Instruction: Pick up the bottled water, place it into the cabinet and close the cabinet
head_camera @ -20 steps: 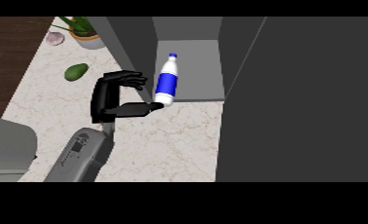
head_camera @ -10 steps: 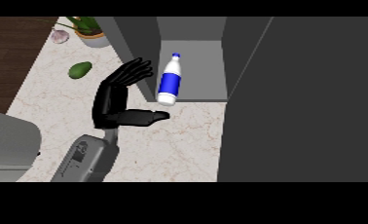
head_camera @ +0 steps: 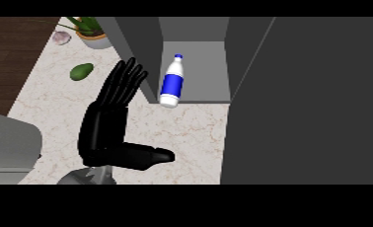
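**Bottle at cabinet mouth, hand off it**

Our left robot hand (head_camera: 109,122) is open: fingers straight and fanned toward the cabinet (head_camera: 191,73), thumb stuck out sideways, holding nothing. Right robot hand isn't in view. Just right of the fingertips, apart from them, the bottled water (head_camera: 172,82) sits in the open cabinet's compartment, base at the front edge, cap pointing deeper in. We can't tell if it's upright or tilted. We'd expect it rigid, light, smooth, prone to tip or roll; take it around the blue mid-body. Looks: white body, blue label band, blue cap. The cabinet door (head_camera: 299,102) is open. An avocado (head_camera: 82,71) and potted plant (head_camera: 90,29) are on the table (head_camera: 182,137).
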Motion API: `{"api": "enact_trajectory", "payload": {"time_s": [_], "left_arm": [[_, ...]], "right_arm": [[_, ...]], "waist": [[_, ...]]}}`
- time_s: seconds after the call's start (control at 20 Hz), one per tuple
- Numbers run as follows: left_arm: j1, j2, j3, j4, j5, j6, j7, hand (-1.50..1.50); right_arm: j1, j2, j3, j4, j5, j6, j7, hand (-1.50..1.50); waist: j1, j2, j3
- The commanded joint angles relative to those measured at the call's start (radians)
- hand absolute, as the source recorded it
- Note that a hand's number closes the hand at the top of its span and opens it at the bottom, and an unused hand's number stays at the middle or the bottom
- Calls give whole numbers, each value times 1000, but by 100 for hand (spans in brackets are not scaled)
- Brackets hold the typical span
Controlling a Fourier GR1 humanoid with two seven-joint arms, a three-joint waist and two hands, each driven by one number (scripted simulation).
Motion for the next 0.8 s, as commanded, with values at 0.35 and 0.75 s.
{"api": "enact_trajectory", "payload": {"time_s": [0.35, 0.75], "left_arm": [[275, 82, -50, -303, 65, -94, 23, -150], [526, 172, 37, -464, 113, -152, -85, -150]], "right_arm": [[9, -126, 95, -79, 120, 56, 84, 150], [-34, -173, 257, -87, 231, 128, 101, 150]], "waist": [[3, 0, -1], [17, -2, -1]]}}
